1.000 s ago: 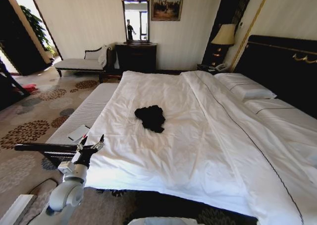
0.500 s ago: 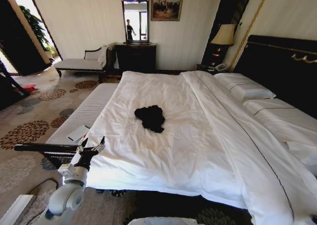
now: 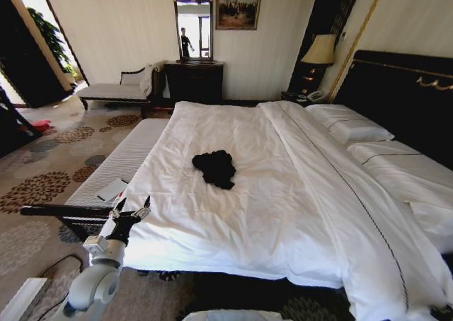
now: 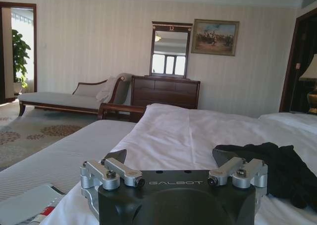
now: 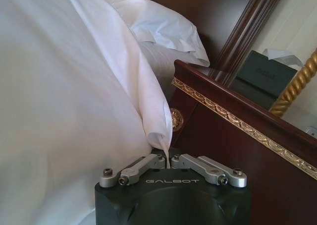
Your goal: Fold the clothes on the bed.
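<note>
The clothes [image 3: 214, 167] are a crumpled black heap in the middle of the bed [image 3: 283, 201], on the white duvet. My left gripper [image 3: 132, 206] hovers open at the bed's near left corner, well short of the clothes. The left wrist view has the left gripper [image 4: 168, 158] with its fingers spread, the clothes [image 4: 280, 170] lying beyond one fingertip on the bed [image 4: 183, 131]. In the right wrist view my right gripper [image 5: 168, 160] is shut on a pointed corner of the white duvet [image 5: 59, 86] beside the dark bed frame.
A striped white bench [image 3: 120, 162] with a notebook [image 3: 112, 189] runs along the bed's left side, a dark rack [image 3: 64, 210] beside my left arm. Chaise [image 3: 117, 89], dresser [image 3: 195, 80] and lamp [image 3: 320, 51] stand far back. Pillows [image 5: 163, 27] and a tissue box [image 5: 267, 76] lie near the right gripper.
The duvet's near right edge has shifted inward to the left and a new fold has formed there. The clothes and the left gripper have stayed put.
</note>
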Controlling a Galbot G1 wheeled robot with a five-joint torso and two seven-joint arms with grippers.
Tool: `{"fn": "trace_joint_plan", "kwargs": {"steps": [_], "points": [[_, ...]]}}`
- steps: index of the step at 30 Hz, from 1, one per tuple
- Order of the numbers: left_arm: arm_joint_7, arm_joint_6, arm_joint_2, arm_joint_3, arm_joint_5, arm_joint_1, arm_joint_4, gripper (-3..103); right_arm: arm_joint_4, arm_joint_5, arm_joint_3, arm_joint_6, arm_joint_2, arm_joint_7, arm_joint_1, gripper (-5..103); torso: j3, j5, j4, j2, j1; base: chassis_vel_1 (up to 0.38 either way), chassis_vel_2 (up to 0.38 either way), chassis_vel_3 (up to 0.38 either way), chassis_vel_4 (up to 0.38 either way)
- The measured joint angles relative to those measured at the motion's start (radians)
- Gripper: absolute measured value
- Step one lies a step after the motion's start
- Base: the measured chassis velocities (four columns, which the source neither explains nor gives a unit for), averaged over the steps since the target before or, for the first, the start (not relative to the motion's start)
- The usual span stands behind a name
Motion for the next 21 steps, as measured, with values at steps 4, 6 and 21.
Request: {"fn": "trace_joint_plan", "kwargs": {"steps": [4, 6, 21], "points": [[-0.001, 0.000, 0.000, 0.000, 0.002, -0.001, -0.001, 99, 0.044, 0.028, 0.009, -0.016, 0.015, 0.005, -0.017, 11, 0.000, 0.0010, -0.0020, 0.000, 0.000, 0.000, 0.000, 0.000, 0.000], [-0.001, 0.000, -0.001, 0.002, 0.005, -0.002, -0.001, 100, 0.084, 0.045, 0.022, -0.022, 0.022, 0.011, -0.028, 21, 0.000, 0.0002, -0.0009, 0.000, 0.000, 0.000, 0.000, 0.000, 0.000], [-0.009, 0.007, 0.002, 0.005, 0.006, -0.012, -0.006, 100, 0.451, 0.133, 0.124, -0.039, 0.137, 0.030, -0.159, 76, 0.000, 0.0000, 0.0004, 0.000, 0.000, 0.000, 0.000, 0.000, 0.000]]}}
